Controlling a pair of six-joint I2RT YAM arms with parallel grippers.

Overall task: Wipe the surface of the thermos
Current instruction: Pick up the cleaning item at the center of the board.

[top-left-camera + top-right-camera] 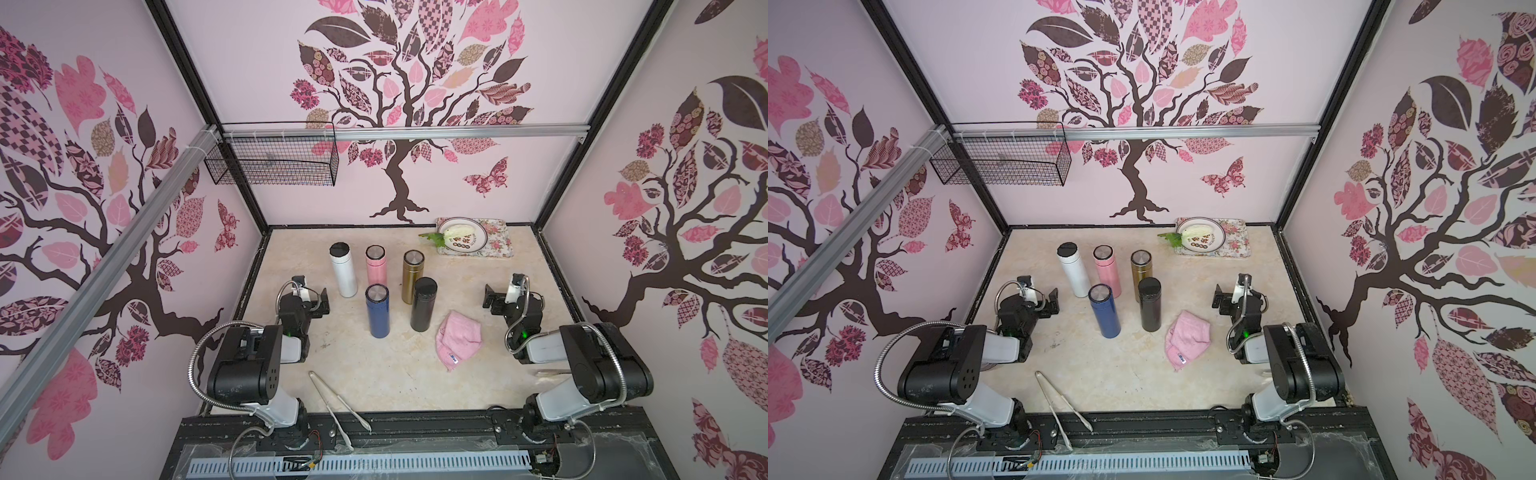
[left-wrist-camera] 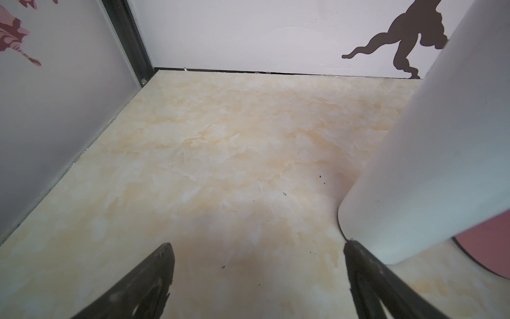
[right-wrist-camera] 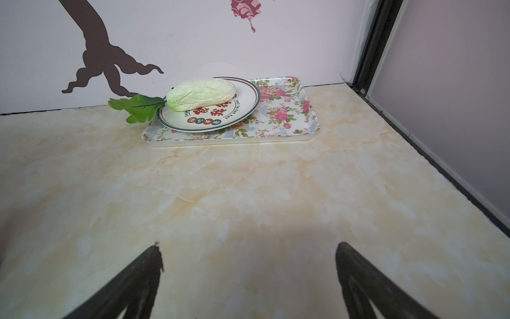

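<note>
Arms folded low at either side of worktop (image 1: pixel 386 374); left pincer (image 1: pixel 323 300) and right pincer (image 1: pixel 491 296) wide open, empty, flanking five upright thermoses (image 1: pixel 377 309); pink cloth (image 1: pixel 459 347) lying untouched.

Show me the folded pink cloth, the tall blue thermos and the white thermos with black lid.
folded pink cloth (image 1: pixel 459 340): in a top view, on its middle fold.
tall blue thermos (image 1: pixel 377 316): in a top view, on its side wall.
white thermos with black lid (image 1: pixel 345 276): in a top view, on its white body.
</note>
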